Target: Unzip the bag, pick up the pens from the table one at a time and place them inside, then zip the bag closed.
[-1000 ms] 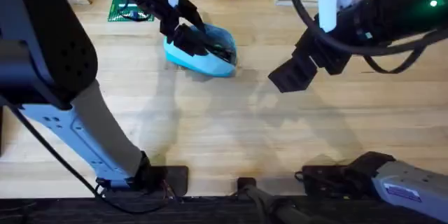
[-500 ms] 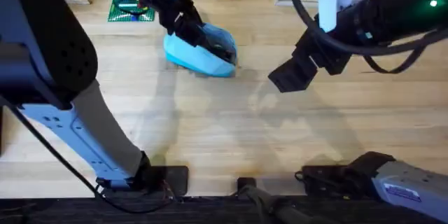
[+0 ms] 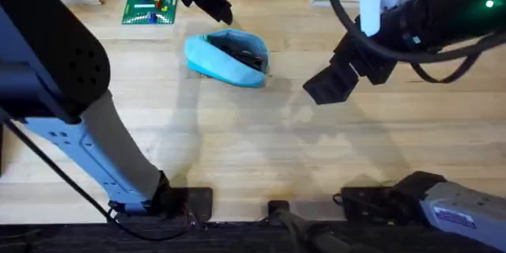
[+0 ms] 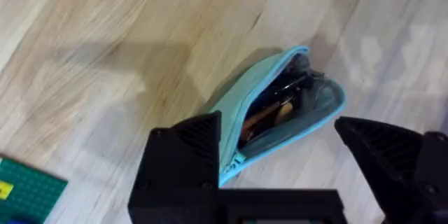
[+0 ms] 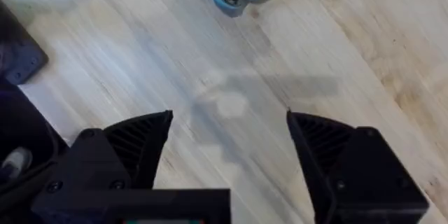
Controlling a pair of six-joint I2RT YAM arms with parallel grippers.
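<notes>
bag [image 3: 227, 58] on table [image 3: 261, 150], far centre-left | pens [image 4: 276, 105] inside bag | left gripper [image 3: 207, 1] behind bag | right gripper [image 3: 332, 87] right of bag

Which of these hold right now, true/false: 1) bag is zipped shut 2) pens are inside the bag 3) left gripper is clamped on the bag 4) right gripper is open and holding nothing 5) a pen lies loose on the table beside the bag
1) False. The bag is open; its dark inside shows through the gap in the left wrist view.
2) True. Pens show inside the opening.
3) False. The left gripper is open above the bag, apart from it.
4) True. The right gripper is open over bare table, nothing between its fingers.
5) False. No pen lies loose on the wood beside the bag in the overhead view.
</notes>
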